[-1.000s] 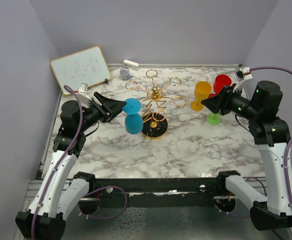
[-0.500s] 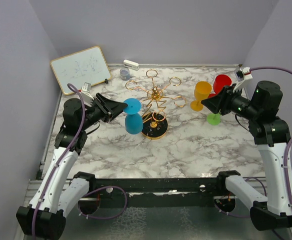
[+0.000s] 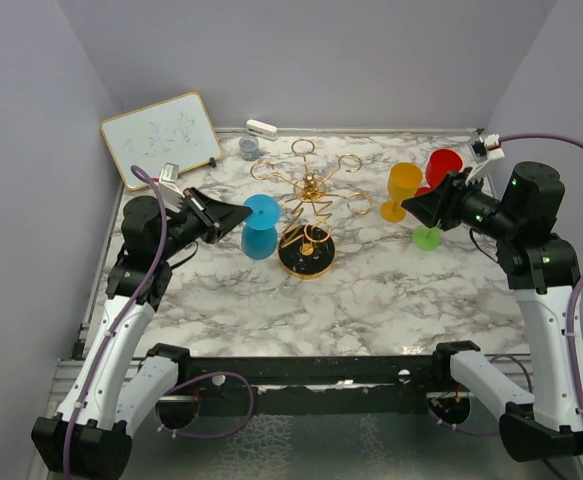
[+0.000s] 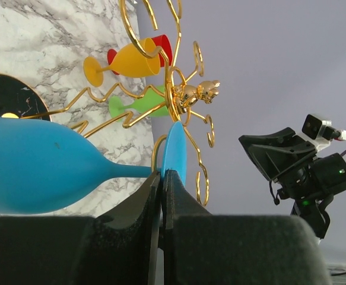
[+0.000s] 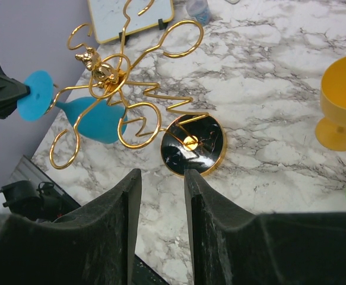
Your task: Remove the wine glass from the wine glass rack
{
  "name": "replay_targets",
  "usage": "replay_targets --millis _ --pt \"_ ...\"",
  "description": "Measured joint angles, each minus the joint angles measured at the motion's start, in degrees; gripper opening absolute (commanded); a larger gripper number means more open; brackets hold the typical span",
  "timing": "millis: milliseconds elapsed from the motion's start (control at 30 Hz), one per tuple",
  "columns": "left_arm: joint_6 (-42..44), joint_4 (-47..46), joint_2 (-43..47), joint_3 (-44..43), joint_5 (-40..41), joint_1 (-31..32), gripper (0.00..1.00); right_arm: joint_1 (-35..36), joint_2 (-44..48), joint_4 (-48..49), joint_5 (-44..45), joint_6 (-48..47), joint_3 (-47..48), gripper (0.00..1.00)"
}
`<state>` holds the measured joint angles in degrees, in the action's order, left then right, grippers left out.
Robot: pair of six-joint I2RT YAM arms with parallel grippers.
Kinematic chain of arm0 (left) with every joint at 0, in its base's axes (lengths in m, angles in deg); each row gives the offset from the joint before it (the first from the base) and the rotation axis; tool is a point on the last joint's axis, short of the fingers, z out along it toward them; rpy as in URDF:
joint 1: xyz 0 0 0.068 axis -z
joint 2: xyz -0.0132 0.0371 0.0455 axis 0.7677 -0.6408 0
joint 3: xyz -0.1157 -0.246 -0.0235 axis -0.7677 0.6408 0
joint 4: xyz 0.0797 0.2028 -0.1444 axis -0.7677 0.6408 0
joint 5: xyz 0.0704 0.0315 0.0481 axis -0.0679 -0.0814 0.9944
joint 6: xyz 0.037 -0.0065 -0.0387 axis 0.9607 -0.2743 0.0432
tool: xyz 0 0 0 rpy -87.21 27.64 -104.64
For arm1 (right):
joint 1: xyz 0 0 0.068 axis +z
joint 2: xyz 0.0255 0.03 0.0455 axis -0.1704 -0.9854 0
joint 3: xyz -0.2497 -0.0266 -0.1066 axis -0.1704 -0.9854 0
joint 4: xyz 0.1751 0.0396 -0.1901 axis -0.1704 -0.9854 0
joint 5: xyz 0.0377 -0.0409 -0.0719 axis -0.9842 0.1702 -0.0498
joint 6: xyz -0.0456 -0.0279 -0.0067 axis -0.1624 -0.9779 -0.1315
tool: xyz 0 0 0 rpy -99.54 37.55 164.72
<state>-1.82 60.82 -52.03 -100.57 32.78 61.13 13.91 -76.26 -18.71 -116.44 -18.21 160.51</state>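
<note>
The blue wine glass [image 3: 259, 238] hangs upside down at the left side of the gold wine glass rack [image 3: 311, 190], its stem still among the wire loops. My left gripper [image 3: 247, 213] is shut, its tips pinching the rim of the glass's round foot [image 4: 175, 148]. The stem and bowl [image 4: 42, 163] run off to the left of the jaws in the left wrist view. My right gripper [image 5: 161, 173] hovers open and empty to the right of the rack, above the marble, facing the rack's black base [image 5: 193, 145]. From there the blue glass [image 5: 95, 119] shows behind the loops.
Yellow [image 3: 403, 188], red [image 3: 443, 165] and green [image 3: 427, 237] glasses stand close to my right gripper [image 3: 411, 208]. A small whiteboard [image 3: 161, 138] leans at the back left, with a grey cup [image 3: 248, 148] and a white object [image 3: 262, 128] near the back edge.
My left jaws have closed onto the foot of the blue glass. The glass has shifted slightly left and back. The right arm has not moved.
</note>
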Motion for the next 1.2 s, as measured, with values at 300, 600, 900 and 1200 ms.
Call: replay_targets --millis 300,600,900,1200 --pt "-4.94 -1.14 0.13 -0.70 0.11 0.00 0.01 0.00 0.20 0.13 0.04 0.96 0.00 0.34" --pt "-7.28 -3.02 -2.89 -2.78 0.07 0.00 0.01 0.00 0.48 1.25 0.02 1.97 0.00 0.34" --pt "-5.55 -1.68 -7.82 -8.02 -1.01 0.00 0.00 0.00 0.48 1.42 0.02 2.47 0.00 0.33" --pt "-0.17 3.32 -11.76 -13.49 -1.75 0.00 0.00 0.00 0.48 2.80 0.00 3.13 -0.11 0.33"
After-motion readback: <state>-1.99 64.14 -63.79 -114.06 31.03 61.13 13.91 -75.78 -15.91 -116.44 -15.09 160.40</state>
